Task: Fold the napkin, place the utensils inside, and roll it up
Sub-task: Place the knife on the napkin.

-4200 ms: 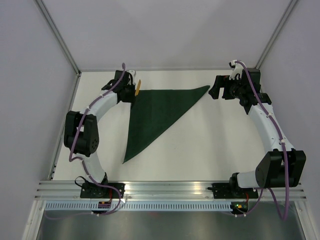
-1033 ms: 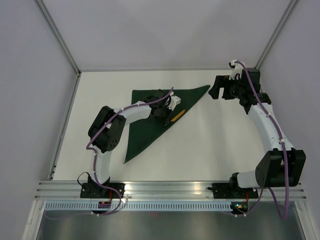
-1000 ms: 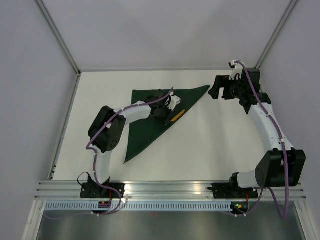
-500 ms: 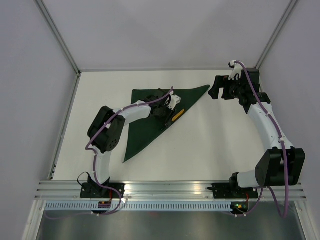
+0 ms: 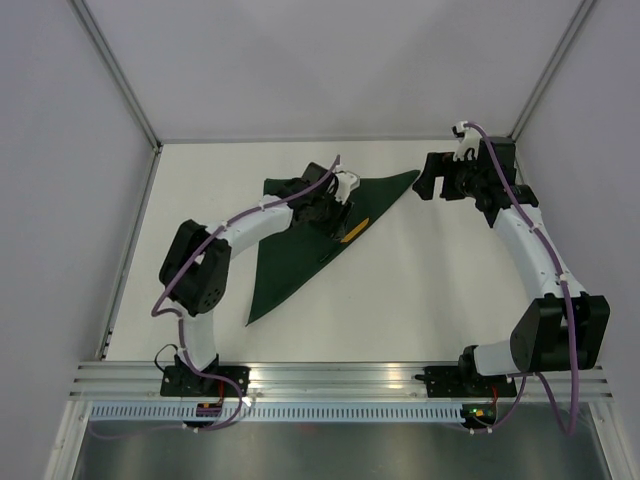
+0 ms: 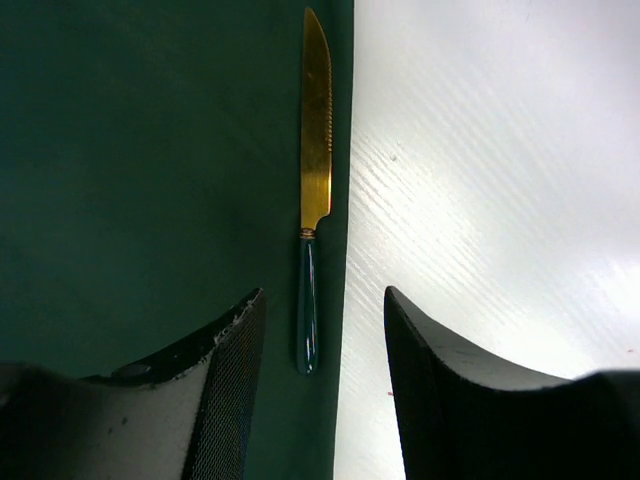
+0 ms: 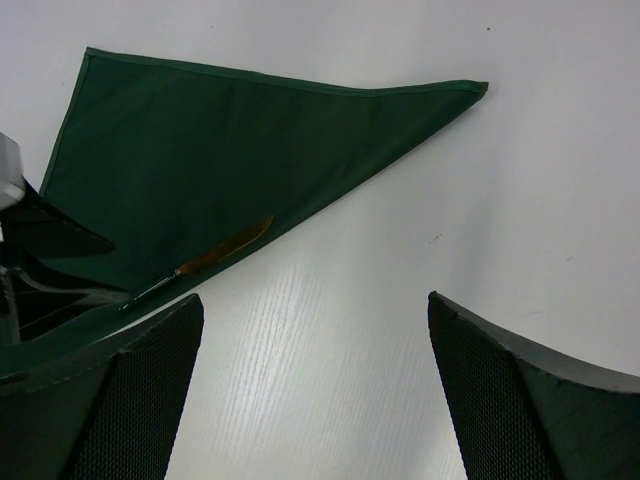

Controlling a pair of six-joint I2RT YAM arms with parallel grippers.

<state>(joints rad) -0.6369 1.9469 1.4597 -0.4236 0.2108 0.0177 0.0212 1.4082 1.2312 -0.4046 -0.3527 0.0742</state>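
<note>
Left side: the left arm reaches from its base at the near edge across to the far half of the table [image 5: 430, 290]. The left gripper [image 5: 330, 213] sits over the napkin [image 5: 285, 260], with its jaws spread and nothing clamped between them. In the left wrist view, neither finger touches the utensil below. How high the fingers are above the cloth cannot be determined.

Centre: the napkin is dark green and lies flat on the white table, folded into a triangle. One corner is at the far left, one narrow tip points toward the near edge, and a second narrow tip points to the far right. A knife [image 6: 316, 130] with a gold serrated blade and a dark green handle lies on the cloth, parallel to the long diagonal edge and just inside it. The butt of the handle falls between the left fingers in the wrist view. The blade tip points toward the far-right tip of the napkin.

Right side: the right gripper [image 5: 430, 182] sits just beside the far-right tip of the napkin, clear of the cloth. Its jaws are wide apart and hold nothing.
</note>
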